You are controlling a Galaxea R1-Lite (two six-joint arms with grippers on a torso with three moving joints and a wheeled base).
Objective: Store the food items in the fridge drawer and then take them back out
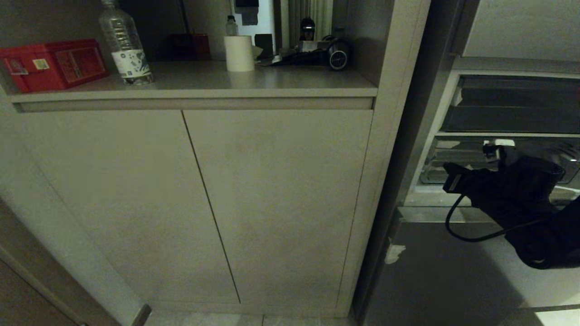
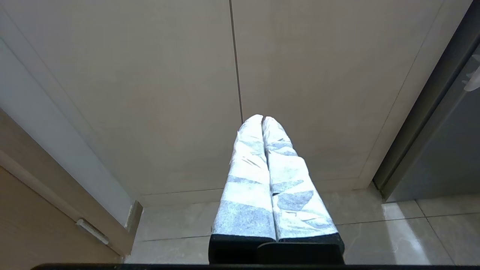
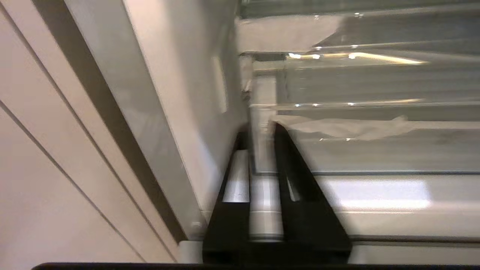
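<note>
The fridge drawer [image 3: 360,150] is clear plastic with a white tape scrap [image 3: 348,127] along its front. In the head view the fridge drawer [image 1: 437,170] shows low in the open fridge at the right. My right gripper [image 3: 261,132] is at the drawer's end nearest the cabinet. Its fingers [image 3: 292,165] stand a narrow gap apart, and the drawer's corner post shows in that gap. The right arm [image 1: 512,194] reaches in from the right. My left gripper [image 2: 262,120] is shut and empty, parked facing the cabinet doors. The food items are out of view.
A darker drawer [image 1: 512,115] sits above the clear one. A tall cabinet side [image 1: 389,136] stands just left of the fridge opening. The counter shelf holds a water bottle [image 1: 124,43], a red box [image 1: 54,63] and a white roll [image 1: 239,53].
</note>
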